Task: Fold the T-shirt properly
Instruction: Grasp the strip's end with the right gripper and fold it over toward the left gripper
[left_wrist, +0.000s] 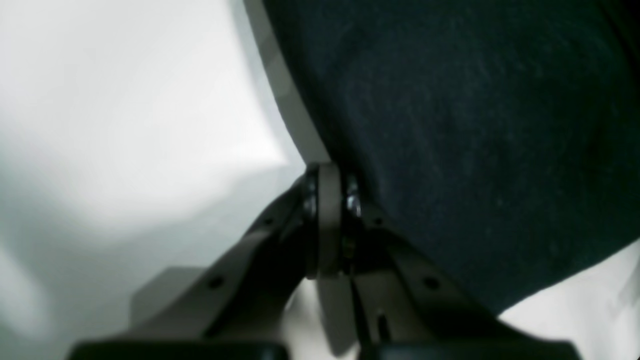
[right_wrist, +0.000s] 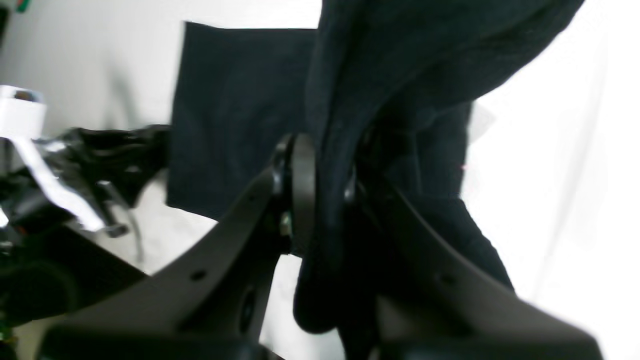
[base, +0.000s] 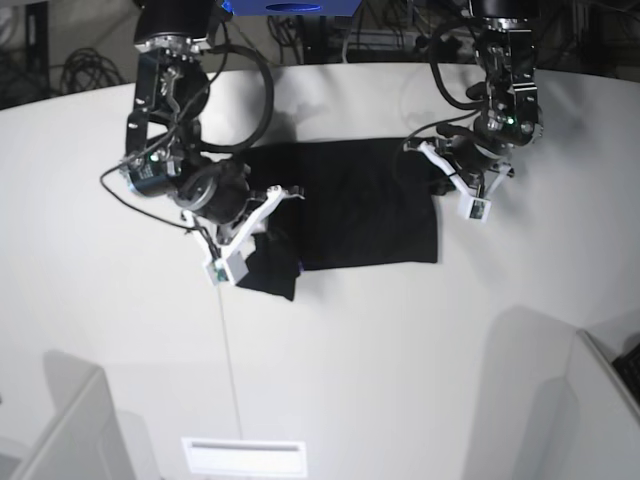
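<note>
The black T-shirt (base: 360, 210) lies partly folded in the middle of the white table (base: 400, 340). My right gripper (base: 283, 193), on the left of the base view, is shut on a thick bunched fold at the shirt's left side. In the right wrist view that fold (right_wrist: 350, 100) runs between the fingers (right_wrist: 302, 175), with a flat panel of shirt behind. My left gripper (base: 414, 151) sits at the shirt's upper right corner. In the left wrist view its tips (left_wrist: 330, 195) are pressed together right where the cloth's (left_wrist: 475, 125) edge ends.
A white slotted plate (base: 243, 457) lies at the table's near edge. Grey panels (base: 70, 420) (base: 540, 390) stand at the bottom left and bottom right. Cables (base: 60, 70) trail behind the table's far edge. The other arm's body and wiring (right_wrist: 75, 165) show left of the right wrist view.
</note>
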